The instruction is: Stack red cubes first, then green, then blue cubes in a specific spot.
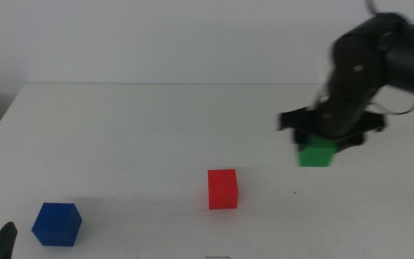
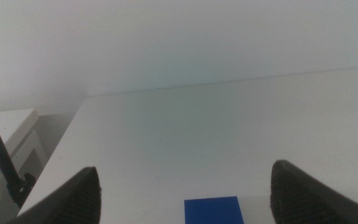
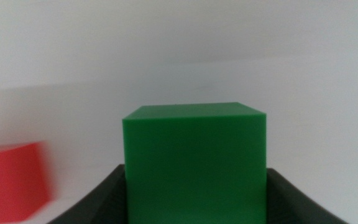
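My right gripper (image 1: 320,149) is shut on the green cube (image 1: 315,152) and holds it in the air at the right of the middle view, above the table and to the right of the red cube (image 1: 222,188). The green cube (image 3: 194,162) fills the right wrist view between the jaws, with the red cube (image 3: 11,182) blurred at the edge. The red cube stands on the white table near the front middle. The blue cube (image 1: 57,224) sits at the front left. My left gripper (image 2: 188,193) waits open at the bottom left corner, just in front of the blue cube (image 2: 213,210).
The white table (image 1: 142,129) ends at a back edge against a pale wall. A white cabinet (image 2: 8,143) and a dark rod stand off the table's left side in the left wrist view.
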